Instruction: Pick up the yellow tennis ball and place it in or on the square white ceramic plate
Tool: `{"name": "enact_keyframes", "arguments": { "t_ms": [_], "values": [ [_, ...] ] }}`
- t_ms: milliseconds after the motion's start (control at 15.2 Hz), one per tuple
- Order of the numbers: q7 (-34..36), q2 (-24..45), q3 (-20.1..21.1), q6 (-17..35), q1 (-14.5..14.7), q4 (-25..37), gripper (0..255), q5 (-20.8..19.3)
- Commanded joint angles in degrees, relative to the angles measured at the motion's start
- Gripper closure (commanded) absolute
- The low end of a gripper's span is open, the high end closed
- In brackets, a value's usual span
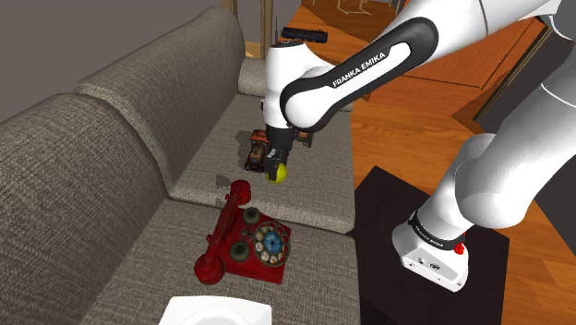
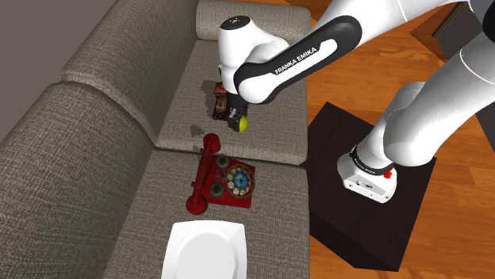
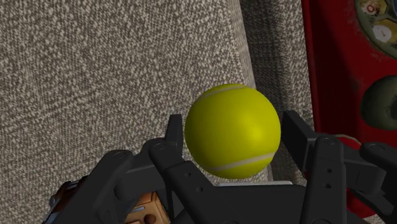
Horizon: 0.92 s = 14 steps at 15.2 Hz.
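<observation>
White and square, the plate point(image 2: 206, 247) lies flat on the near seat cushion point(image 1: 129, 277) of the grey fabric sofa point(image 1: 111, 138). It sits close to that cushion's near edge with its open face up, so a ball can be lowered straight into it. Farther along the same cushion, and apart from the plate, a red rotary telephone point(image 1: 251, 242) rests with its handset along the side toward the backrest. It sits between plate and ball, so I judge the carry will have to pass over it or around it.

Past the seam, over the far seat cushion point(image 1: 222, 138) and near that cushion's near edge, the black gripper point(image 1: 276, 164) points down from the white arm. The yellow tennis ball point(image 3: 232, 130) sits between its fingers point(image 3: 175, 137), which press in from opposite sides at about the ball's widest part. That looks like a sensible hold, since a round thing gripped off-centre would likely squirt out. The ball reaches past the fingertips rather than deep in the hand. Whether it has left the fabric, I cannot tell.

Just behind the gripper on the same cushion stands a small brown and orange object point(image 1: 258, 148), too hidden to name. It seems untouched by the fingers.
</observation>
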Motion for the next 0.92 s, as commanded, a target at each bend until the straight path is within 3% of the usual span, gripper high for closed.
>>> {"name": "enact_keyframes", "arguments": {
  "t_ms": [0,132,858],
  "values": [
    [-0.06,-1.12,-0.13,-1.82,-0.08,0.68,255,0.04],
    [-0.02,-1.81,-0.17,-2.91,-0.10,1.09,255,0.08],
    [16.31,-0.58,9.28,-1.37,7.70,2.67,255,1.36]
  ]
}}
